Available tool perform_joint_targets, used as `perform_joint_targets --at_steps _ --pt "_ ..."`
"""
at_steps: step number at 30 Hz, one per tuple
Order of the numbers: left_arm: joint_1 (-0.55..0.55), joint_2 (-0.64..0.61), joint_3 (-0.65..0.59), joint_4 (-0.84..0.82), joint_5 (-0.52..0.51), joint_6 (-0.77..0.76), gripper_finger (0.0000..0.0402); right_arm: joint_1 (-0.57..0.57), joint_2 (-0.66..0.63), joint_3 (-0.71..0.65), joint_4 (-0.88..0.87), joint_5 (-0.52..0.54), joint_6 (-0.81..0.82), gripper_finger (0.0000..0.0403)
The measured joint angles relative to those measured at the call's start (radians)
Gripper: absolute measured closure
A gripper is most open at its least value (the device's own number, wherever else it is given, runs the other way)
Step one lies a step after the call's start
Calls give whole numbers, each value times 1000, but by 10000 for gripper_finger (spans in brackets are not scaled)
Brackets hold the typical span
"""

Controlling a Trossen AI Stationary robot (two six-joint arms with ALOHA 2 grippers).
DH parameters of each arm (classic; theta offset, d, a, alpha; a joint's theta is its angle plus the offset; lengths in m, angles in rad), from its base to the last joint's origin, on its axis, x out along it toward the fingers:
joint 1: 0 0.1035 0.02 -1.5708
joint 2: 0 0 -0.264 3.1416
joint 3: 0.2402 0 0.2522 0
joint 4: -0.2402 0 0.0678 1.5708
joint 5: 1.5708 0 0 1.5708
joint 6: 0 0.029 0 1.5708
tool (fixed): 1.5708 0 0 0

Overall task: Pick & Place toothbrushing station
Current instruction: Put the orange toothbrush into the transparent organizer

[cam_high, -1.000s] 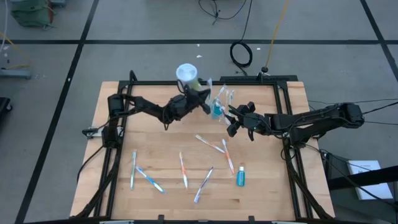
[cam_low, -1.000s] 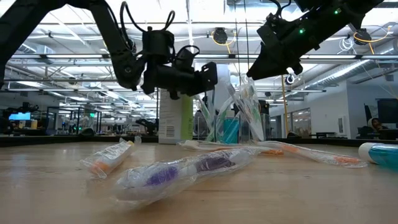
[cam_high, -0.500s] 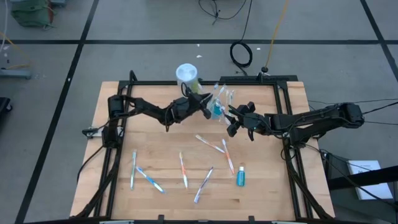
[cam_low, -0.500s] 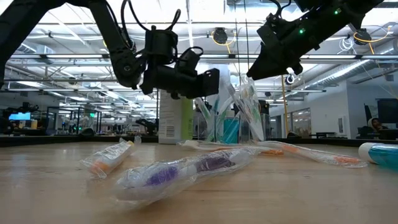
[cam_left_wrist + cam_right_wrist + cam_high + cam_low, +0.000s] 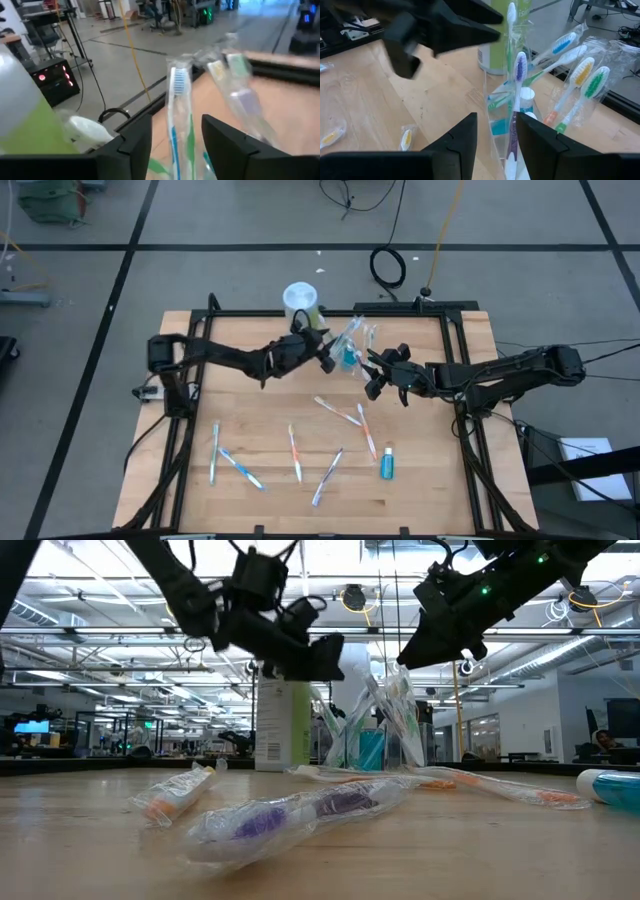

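Note:
A small clear cup (image 5: 349,358) stands at the table's far middle with several wrapped toothbrushes upright in it, among them a purple one (image 5: 516,95) and a blue-and-green one (image 5: 179,100). My left gripper (image 5: 328,352) hangs open just left of the cup, above its rim, its fingers (image 5: 135,140) on either side of the blue-and-green brush without touching it. My right gripper (image 5: 368,375) hovers open to the right of the cup and higher (image 5: 425,635). More wrapped toothbrushes (image 5: 294,452) and a teal toothpaste tube (image 5: 386,463) lie flat on the near half of the table.
A white canister with a green label (image 5: 300,302) stands just beyond my left gripper at the far edge. Black frame rails (image 5: 455,380) run along the table's sides. Loose wrapped brushes (image 5: 300,815) lie close to the low camera.
My left gripper has opened and let go of a toothbrush, which stays standing in the cup. It has then drawn back a little toward the table's left, tipping up more level. My right gripper has kept still.

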State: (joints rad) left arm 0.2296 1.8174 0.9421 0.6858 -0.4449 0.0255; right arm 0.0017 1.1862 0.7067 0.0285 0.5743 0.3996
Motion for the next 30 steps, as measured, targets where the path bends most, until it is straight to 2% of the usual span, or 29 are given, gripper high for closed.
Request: perform_joint_targets --at_steps 4,11,17,24,30 --pt "-24 -117 0 -196 0 70 218 0 0 0 0 0 0 275" --pt "-55 -285 0 -483 -1 101 217 0 0 0 0 0 0 275" --pt "-79 -375 0 -740 -1 42 217 0 0 0 3 0 0 275" --pt "-108 -453 0 -911 0 -67 217 -1 0 0 4 0 1 275" --pt "-147 -567 0 -1015 25 -34 217 0 0 0 4 -29 8 275"
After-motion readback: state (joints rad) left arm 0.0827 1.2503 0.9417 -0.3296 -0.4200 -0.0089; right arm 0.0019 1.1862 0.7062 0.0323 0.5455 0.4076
